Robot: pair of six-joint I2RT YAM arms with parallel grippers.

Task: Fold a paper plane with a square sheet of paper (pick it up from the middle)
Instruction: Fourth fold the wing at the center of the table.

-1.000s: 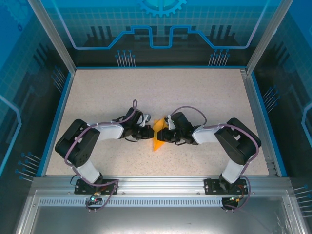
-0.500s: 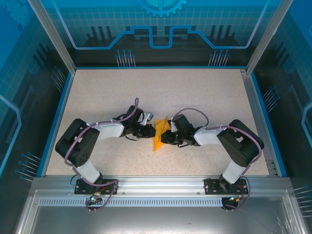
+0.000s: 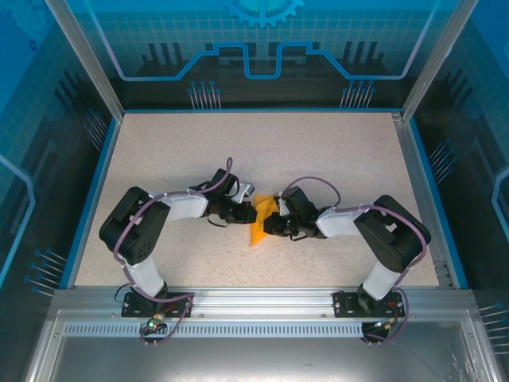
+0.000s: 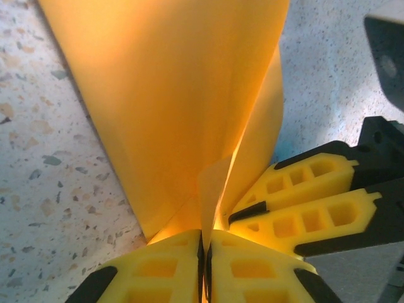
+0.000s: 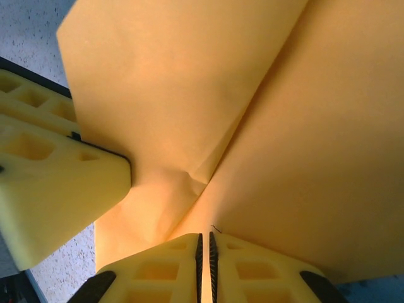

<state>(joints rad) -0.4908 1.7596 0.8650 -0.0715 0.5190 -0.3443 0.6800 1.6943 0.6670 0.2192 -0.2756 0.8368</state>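
The folded yellow paper (image 3: 258, 231) sits just below the centre of the top view, on the speckled table (image 3: 318, 151) with blue walls (image 3: 48, 167) all around. The left gripper (image 4: 205, 235) has its fingers squeezed together on the paper's edge, and the right gripper (image 5: 204, 238) pinches it the same way. Both arms (image 3: 342, 219) meet there and hide part of it.

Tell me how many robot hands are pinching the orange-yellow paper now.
2. The left hand clamps the folded paper sheet from its left side, and the right hand clamps it from the right, both at mid-table. No further hand seems hidden.
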